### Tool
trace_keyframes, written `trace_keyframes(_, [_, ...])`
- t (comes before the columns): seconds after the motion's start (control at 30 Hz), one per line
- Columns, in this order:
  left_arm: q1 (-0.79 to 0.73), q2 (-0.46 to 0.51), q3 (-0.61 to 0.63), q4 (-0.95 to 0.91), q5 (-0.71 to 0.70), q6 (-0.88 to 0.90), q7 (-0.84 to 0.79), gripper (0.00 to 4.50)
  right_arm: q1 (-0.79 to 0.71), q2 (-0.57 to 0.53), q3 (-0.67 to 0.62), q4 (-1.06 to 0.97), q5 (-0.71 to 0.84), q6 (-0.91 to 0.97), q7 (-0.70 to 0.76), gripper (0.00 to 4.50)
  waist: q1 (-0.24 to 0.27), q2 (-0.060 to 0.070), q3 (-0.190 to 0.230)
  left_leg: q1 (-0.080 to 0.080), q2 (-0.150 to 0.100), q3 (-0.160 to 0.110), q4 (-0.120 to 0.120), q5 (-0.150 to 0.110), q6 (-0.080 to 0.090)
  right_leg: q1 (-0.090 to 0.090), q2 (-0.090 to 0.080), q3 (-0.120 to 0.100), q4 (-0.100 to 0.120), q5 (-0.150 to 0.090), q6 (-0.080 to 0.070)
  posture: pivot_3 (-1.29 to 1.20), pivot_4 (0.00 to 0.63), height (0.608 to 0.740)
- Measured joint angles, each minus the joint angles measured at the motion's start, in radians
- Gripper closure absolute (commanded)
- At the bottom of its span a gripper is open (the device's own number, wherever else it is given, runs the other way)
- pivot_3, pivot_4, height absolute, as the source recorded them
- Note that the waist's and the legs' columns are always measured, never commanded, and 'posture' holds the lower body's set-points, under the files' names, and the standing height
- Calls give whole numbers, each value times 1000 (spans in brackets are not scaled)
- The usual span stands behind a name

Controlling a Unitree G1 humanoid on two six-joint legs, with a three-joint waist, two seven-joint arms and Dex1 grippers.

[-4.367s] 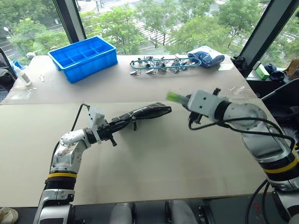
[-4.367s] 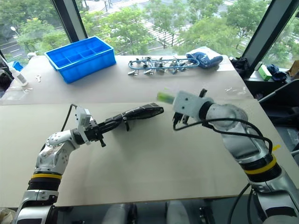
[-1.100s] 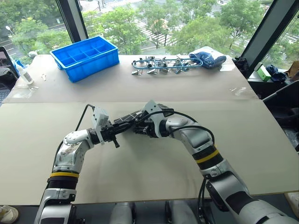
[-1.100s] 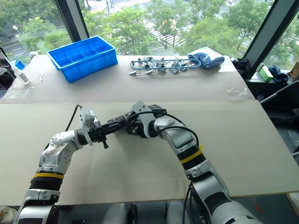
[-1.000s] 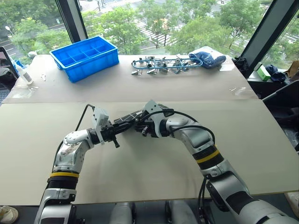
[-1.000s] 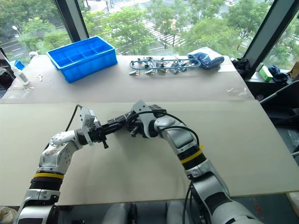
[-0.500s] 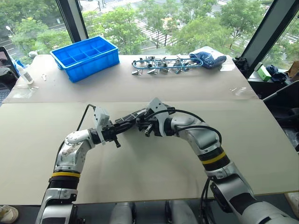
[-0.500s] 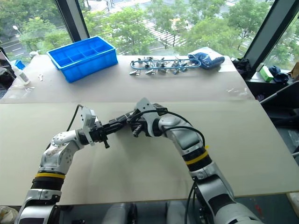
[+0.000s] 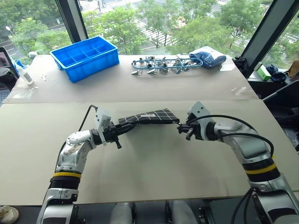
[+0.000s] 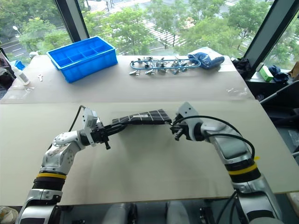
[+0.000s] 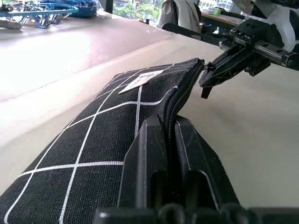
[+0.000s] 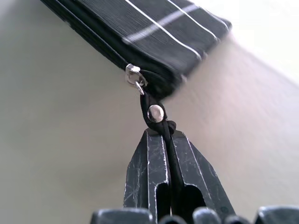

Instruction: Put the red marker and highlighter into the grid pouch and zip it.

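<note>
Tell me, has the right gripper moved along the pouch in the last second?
Yes. The right gripper, shut on the pull strap, went from mid-pouch, near the left gripper, to the grid pouch's far end, on the robot's right.

Silver-grey arms, yellow-black forearm bands, looping black cables; white wrist blocks; black two-finger left hand [image 9: 122, 131], right hand [image 9: 180, 127].

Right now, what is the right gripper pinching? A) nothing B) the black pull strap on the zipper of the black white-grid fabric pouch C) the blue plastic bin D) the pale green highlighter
B: the right gripper is shut on the black pull strap, hanging from the zipper slider at the end of the grid pouch, whose other end the left gripper clamps.
</note>
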Motion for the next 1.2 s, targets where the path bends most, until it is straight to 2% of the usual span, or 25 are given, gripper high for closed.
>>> trace_keyframes(0.17, [0,0,-3,0,0,0,-5,4500,0,-6,-1,7,0,-17,2,4470,2,0,0,0,0,0,0,0,0,0,0,0,0,0,0,0,150,740])
trace_keyframes(0.33, [-1,7,-1,1,0,-1,-7,4500,-9,56,-42,43,19,-7,-32,2914,2,0,0,0,0,0,0,0,0,0,0,0,0,0,0,0,150,740])
trace_keyframes(0.5, [-9,10,-2,1,0,-1,-7,4500,-8,75,-54,-43,109,59,3,1297,2,0,0,0,0,-1,0,0,0,0,0,0,0,0,0,0,150,740])
trace_keyframes(0.57, [-13,10,-2,1,1,-1,-8,4500,-4,54,-75,-63,154,105,28,1297,6,0,0,-1,0,-1,0,0,0,0,-1,0,0,0,0,0,150,740])
trace_keyframes(0.63, [-12,13,-3,1,1,-1,-11,4500,25,-25,-103,-100,198,127,83,1297,16,0,0,-1,-1,-1,0,-1,2,1,-1,-1,-1,0,0,0,150,740])
trace_keyframes(0.77, [-6,24,-5,0,10,-8,-18,4500,68,-160,-217,-109,222,113,149,1297,24,0,0,0,-1,-1,1,-1,2,1,-1,0,-2,0,1,0,150,740])
trace_keyframes(0.87, [0,24,-17,1,30,-39,-27,4500,92,-203,-261,-113,240,90,176,1297,21,0,0,1,0,-1,0,-1,2,1,0,1,-1,0,0,0,150,740])
trace_keyframes(0.93, [7,29,-33,3,47,-77,-46,3679,140,-227,-286,-136,253,68,198,1242,24,0,0,0,0,0,0,-1,2,1,0,0,-1,0,0,0,150,740])
trace_keyframes(0.97, [12,35,-39,4,54,-91,-57,3525,158,-235,-292,-149,256,64,204,1242,24,0,0,0,0,0,0,-1,2,1,0,0,-1,0,0,0,150,740])
trace_keyframes(1.03, [24,53,-52,12,65,-116,-106,2740,193,-248,-307,-182,259,59,215,1242,22,0,0,0,0,0,0,-1,2,1,0,1,-1,0,0,0,150,740])
trace_keyframes(1.2, [31,82,-39,12,28,-110,-180,941,205,-246,-313,-227,284,54,205,1242,23,0,0,1,0,-5,1,-1,2,1,0,1,-1,0,0,0,150,740])
